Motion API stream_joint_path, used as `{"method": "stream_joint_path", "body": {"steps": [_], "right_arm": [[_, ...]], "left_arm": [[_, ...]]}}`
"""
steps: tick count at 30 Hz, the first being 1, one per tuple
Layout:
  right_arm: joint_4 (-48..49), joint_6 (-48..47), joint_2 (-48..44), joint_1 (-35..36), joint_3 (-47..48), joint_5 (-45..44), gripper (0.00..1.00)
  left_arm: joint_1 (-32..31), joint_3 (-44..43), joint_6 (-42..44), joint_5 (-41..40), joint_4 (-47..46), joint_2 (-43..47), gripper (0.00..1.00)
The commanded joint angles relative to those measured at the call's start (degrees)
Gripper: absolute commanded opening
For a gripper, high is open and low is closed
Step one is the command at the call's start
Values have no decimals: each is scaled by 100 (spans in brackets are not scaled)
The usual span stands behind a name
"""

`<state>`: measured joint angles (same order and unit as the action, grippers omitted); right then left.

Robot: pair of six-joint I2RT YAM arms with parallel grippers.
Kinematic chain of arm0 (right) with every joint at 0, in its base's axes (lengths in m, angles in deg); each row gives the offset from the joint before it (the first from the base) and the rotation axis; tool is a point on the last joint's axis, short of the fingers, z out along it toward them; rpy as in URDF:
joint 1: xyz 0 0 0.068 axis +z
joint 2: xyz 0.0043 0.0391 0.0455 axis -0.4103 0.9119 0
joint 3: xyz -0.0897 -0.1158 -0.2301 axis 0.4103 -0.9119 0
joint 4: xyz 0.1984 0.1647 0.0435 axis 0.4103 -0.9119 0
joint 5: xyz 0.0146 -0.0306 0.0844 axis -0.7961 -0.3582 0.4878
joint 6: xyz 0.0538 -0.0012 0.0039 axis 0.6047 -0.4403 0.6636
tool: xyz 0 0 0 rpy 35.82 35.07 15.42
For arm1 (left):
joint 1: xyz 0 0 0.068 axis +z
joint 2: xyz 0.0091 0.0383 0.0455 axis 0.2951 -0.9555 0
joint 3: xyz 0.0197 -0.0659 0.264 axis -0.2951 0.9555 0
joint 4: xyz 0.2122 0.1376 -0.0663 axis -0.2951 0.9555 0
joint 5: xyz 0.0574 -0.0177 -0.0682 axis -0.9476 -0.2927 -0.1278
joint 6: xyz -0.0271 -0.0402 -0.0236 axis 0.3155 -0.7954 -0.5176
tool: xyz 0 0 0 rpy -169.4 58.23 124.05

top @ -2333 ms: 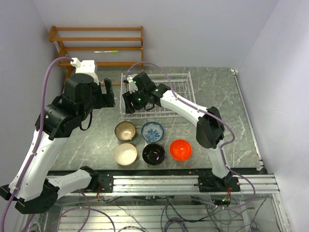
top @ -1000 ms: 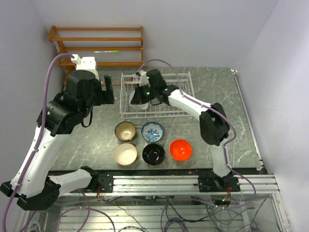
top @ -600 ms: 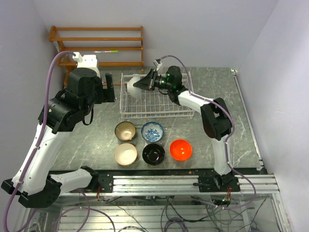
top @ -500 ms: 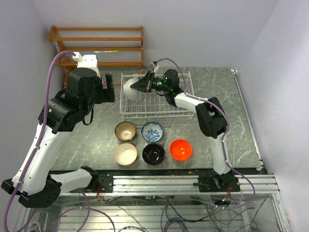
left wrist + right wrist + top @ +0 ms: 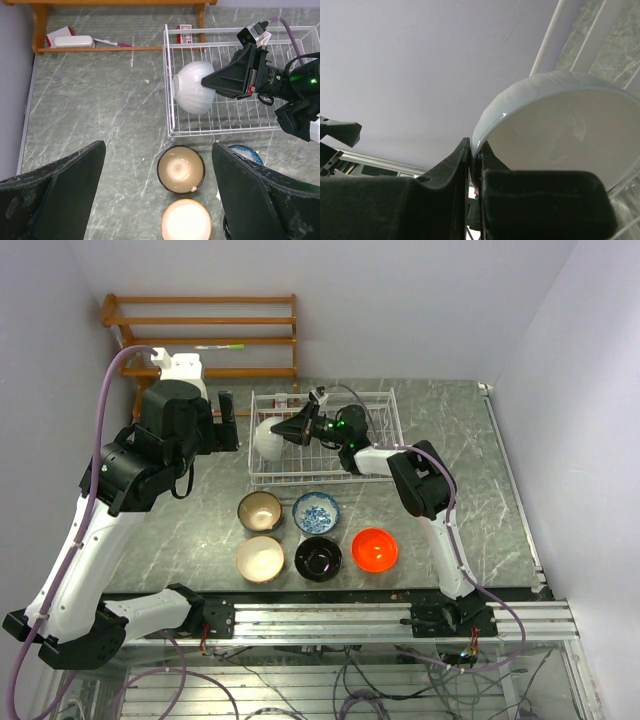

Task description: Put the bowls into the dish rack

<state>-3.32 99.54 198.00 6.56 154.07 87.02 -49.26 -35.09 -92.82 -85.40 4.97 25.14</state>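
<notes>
The right gripper (image 5: 298, 427) pinches the rim of the white bowl (image 5: 267, 438), holding it on edge just ahead of its fingertips, inside the dish rack (image 5: 372, 478). By my reading no bowl is loaded yet. Off to the gripper's side, outside the rack and nearer the arm bases, wait the brown bowl (image 5: 260, 510), patterned bowl (image 5: 316, 511), cream bowl (image 5: 260, 558), black bowl (image 5: 318, 558) and orange-red bowl (image 5: 374, 550). The right wrist view shows the pinch; the left wrist view shows the left gripper (image 5: 159, 146) gaping, empty.

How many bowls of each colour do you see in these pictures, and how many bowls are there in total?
white bowl: 1
orange-red bowl: 1
black bowl: 1
blue-and-white bowl: 1
brown bowl: 1
cream bowl: 1
Total: 6 bowls
</notes>
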Motion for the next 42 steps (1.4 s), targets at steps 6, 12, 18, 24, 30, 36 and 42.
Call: {"method": "stream_joint_path", "body": {"steps": [6, 12, 18, 24, 30, 36, 42], "right_arm": [[709, 378, -34, -135, -619, -168, 4], [556, 166, -194, -224, -909, -272, 8], [-184, -419, -446, -512, -1035, -378, 14], [-146, -428, -516, -632, -1371, -479, 16], [-810, -938, -771, -679, -1391, -547, 21], [-2181, -1823, -1218, -696, -1257, -854, 29], [-3051, -2303, -1488, -731, -1180, -1153, 32]], "left_arm": [[-33, -98, 107, -93, -29, 17, 99], [-32, -113, 154, -55, 35, -44, 99], [-33, -160, 197, -6, 41, -76, 99], [-33, -133, 224, 27, 65, -66, 99], [-33, -141, 249, 53, 63, -83, 99], [-33, -142, 279, 99, 11, -110, 99], [-33, -57, 263, 140, -35, -73, 99]]}}
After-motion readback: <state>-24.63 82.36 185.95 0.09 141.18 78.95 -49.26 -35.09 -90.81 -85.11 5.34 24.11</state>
